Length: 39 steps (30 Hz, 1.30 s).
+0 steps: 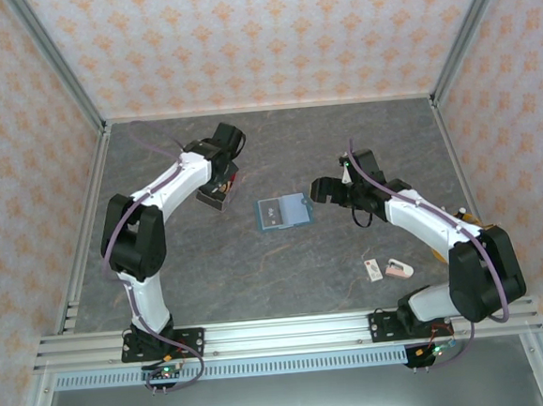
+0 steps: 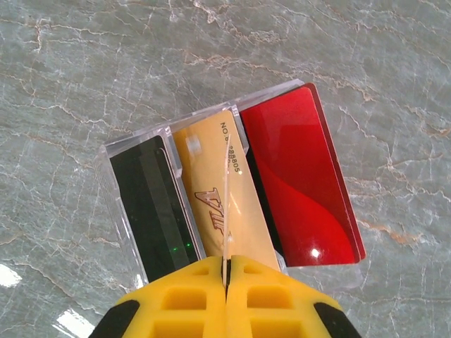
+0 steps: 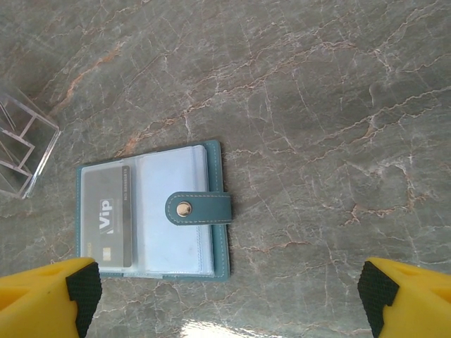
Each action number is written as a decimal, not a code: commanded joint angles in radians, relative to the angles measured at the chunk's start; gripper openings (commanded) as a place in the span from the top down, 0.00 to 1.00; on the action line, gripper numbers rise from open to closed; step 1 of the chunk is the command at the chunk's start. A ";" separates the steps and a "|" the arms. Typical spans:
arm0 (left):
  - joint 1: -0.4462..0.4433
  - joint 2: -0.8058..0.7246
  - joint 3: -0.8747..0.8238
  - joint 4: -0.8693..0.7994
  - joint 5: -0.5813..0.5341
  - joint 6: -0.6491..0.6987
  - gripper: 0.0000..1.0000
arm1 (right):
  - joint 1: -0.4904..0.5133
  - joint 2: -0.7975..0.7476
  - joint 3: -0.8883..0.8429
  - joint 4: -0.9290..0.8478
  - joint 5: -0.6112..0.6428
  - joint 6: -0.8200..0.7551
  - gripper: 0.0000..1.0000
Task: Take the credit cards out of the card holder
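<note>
Left gripper (image 2: 227,271) pinches a thin pale credit card (image 2: 227,204) edge-on over the clear tray (image 2: 116,151). Right gripper (image 3: 229,292) hangs released above the open card holder (image 3: 173,246) on the table (image 3: 317,105), a dark card (image 3: 107,218) inside.

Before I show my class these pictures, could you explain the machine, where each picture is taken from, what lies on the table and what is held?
Two robot arms are bolted at the near edge of a table. One picture looks down from above; the others come from a camera on each wrist. On the table lie an open teal card holder with a grey card in one sleeve, and a clear tray holding black, gold and red cards. The left gripper is shut on a thin pale card, seen edge-on over the tray. The right gripper is open, empty.
</note>
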 commanded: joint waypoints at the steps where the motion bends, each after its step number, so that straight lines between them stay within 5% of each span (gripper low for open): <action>1: 0.009 0.046 0.037 -0.033 -0.053 -0.046 1.00 | -0.001 -0.017 0.009 -0.020 0.030 -0.019 0.05; 8: 0.010 0.059 0.041 -0.034 -0.056 -0.094 0.97 | -0.001 -0.008 0.012 -0.021 0.027 -0.019 0.05; 15: 0.012 0.044 0.030 -0.010 -0.046 -0.091 0.72 | -0.001 -0.003 0.015 -0.022 0.019 -0.018 0.05; 27: 0.015 -0.097 0.011 0.035 0.047 0.057 0.67 | -0.001 0.022 0.019 -0.019 -0.017 -0.047 0.09; 32: 0.016 -0.227 -0.085 0.078 0.083 0.127 0.47 | 0.036 0.041 0.030 -0.007 -0.008 -0.049 0.12; 39: 0.056 -0.400 -0.297 0.169 0.150 0.163 0.15 | 0.223 0.163 0.157 -0.075 0.132 -0.050 0.15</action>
